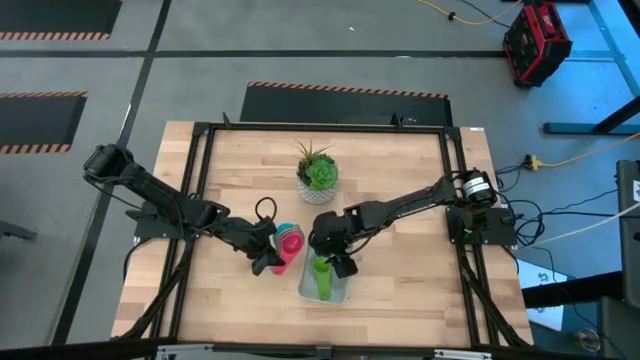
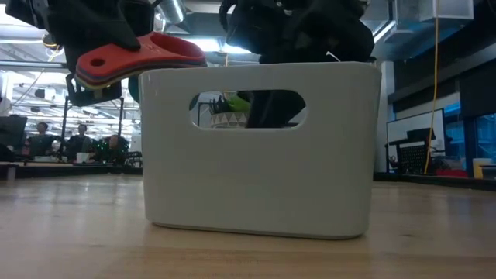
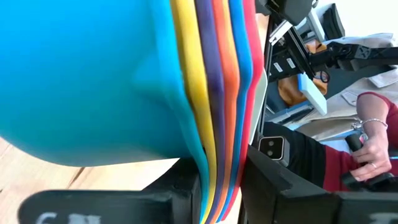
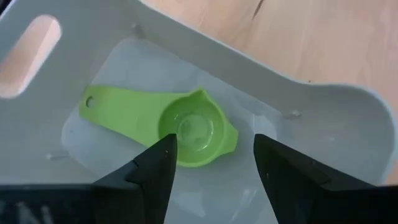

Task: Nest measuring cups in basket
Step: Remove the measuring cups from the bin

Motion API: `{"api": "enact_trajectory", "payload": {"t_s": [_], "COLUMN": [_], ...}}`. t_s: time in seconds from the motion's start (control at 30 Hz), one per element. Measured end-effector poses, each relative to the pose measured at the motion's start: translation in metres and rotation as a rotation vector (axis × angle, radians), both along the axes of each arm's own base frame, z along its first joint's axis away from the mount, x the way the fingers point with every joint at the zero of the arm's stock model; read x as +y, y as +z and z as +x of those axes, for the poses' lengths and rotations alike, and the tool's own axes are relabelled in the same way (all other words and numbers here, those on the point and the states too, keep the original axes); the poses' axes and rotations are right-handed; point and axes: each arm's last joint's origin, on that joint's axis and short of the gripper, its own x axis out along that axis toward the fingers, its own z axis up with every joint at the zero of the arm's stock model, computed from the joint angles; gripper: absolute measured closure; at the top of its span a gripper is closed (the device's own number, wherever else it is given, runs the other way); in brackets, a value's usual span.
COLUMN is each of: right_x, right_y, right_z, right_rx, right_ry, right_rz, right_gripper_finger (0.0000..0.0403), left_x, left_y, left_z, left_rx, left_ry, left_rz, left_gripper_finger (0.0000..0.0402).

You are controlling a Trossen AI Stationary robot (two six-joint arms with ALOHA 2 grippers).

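Measuring cups [image 1: 288,243] stacked in left gripper [image 1: 268,250] (no writing legible).

Green cup [image 4: 194,132], pale grey basket [image 4: 329,118], rainbow-striped stack [image 3: 214,93]

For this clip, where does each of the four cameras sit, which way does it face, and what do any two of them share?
High: overhead, straight down; both arms, left gripper holding nested cups, plant pot.
Low: table height, level; basket wall fills it, arms above.
Left wrist: past its own fingers clamping the stack's handles; a person's hand beyond.
Right wrist: down between open fingers, right gripper, onto green cup.
Shared: high and right wrist both show the green cup in the basket.
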Motion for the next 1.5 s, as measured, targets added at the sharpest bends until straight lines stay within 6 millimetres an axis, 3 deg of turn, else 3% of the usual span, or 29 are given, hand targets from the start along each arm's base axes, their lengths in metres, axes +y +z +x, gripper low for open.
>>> {"api": "enact_trajectory", "payload": {"t_s": [0.6,0.83,1.13,1.3,1.5], "right_x": [0.001,0.001,0.004,0.008,0.029], "right_y": [-0.02,-0.02,-0.005,0.006,0.016], "right_z": [0.004,0.003,0.008,0.012,0.012], "right_rx": [0.082,0.093,0.083,0.04,-0.053], "right_ry": [-0.151,-0.153,-0.143,-0.057,0.201], "right_rz": [0.03,0.018,0.021,-0.015,-0.119], "right_gripper_finger": [0.0185,0.0185,0.0185,0.0185,0.0185], "left_x": [0.0,0.0,0.0,0.0,0.0], "left_y": [0.0,0.0,0.0,0.0,0.0], "left_z": [0.0,0.0,0.0,0.0,0.0], "left_rx": [0.003,0.004,0.003,0.003,0.002], "left_ry": [0.0,-0.003,-0.003,-0.004,-0.004], "left_rz": [-0.001,-0.002,-0.002,-0.001,0.0], "left_gripper_finger": [0.0326,0.0326,0.0326,0.0326,0.0326]}}
